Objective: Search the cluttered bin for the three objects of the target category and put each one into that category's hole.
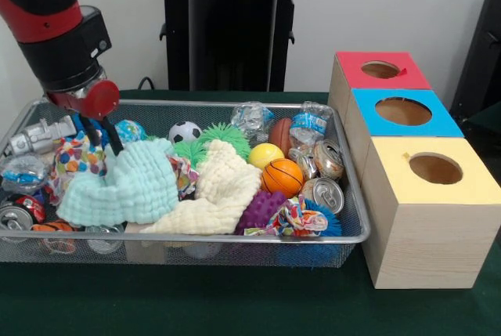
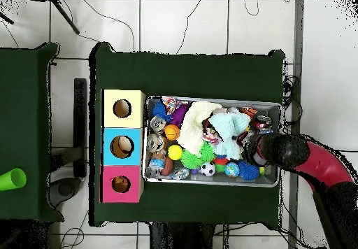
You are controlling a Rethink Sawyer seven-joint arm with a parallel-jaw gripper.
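Front view, left to right: red-and-black arm's gripper point(image 1: 104, 135), its two dark fingers slightly parted and empty, tips touching the mint-green waffle cloth point(image 1: 129, 183) at the left end of the silver wire-mesh bin point(image 1: 354, 195); no plush animals visible; red-panelled wooden box's round hole point(image 1: 380, 70) far right.

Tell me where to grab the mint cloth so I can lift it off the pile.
Pinch the mint cloth at its bunched far corner, just below the open hand, coming straight down. It lies crumpled over the clutter in the bin, and the raised folds there probably give more to close on than the flatter middle.
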